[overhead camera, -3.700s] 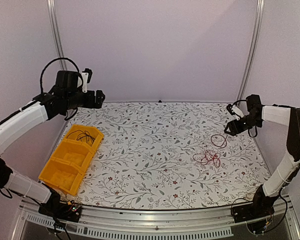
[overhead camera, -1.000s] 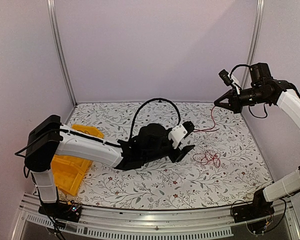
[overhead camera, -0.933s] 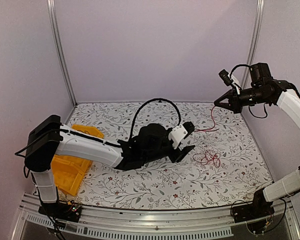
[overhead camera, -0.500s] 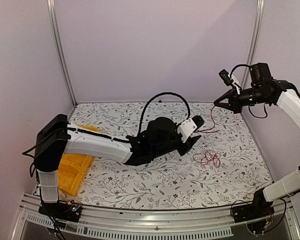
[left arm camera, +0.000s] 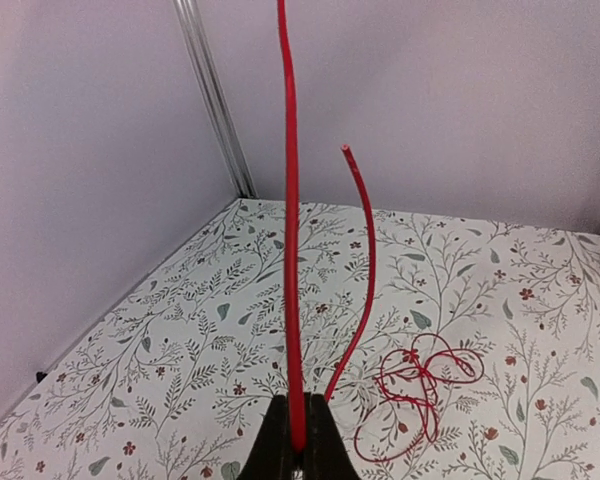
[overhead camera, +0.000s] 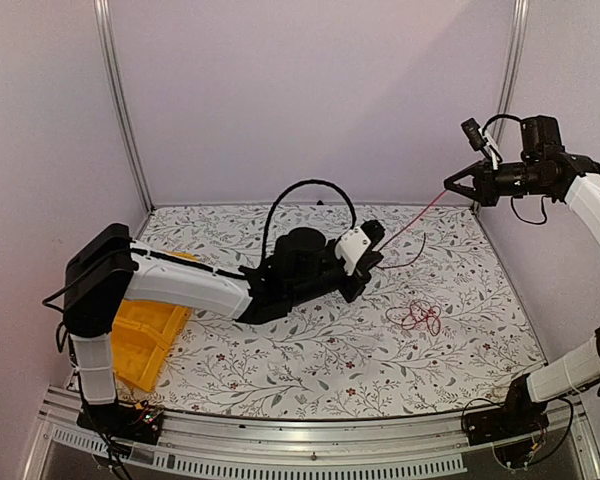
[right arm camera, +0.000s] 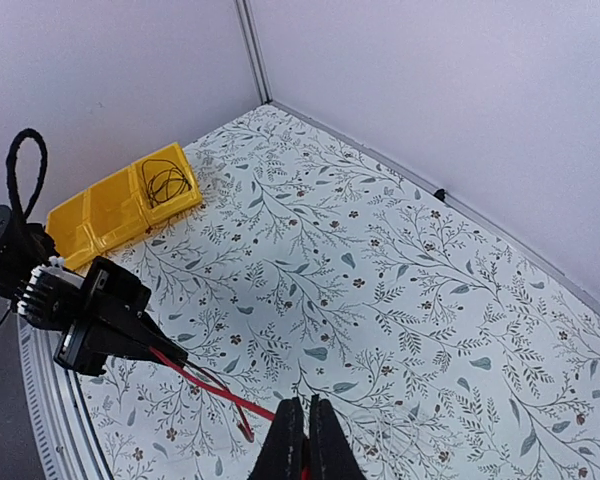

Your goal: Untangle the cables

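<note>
As left gripper (overhead camera: 377, 245) and right gripper (overhead camera: 448, 191) clamp it, a red cable (overhead camera: 415, 217) spans them

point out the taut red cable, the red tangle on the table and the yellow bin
taut red cable (left arm camera: 291, 250), left wrist view, middle of its straight run
red tangle (overhead camera: 416, 318), top external view, knotted middle
yellow bin (overhead camera: 145, 340), top external view, bare compartment floor

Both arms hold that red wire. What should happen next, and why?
Probably the right pincer should let go, so the left pincer can carry the red wire off. It hangs taut between both pincers and looks clear of the red tangle on the table.
</note>
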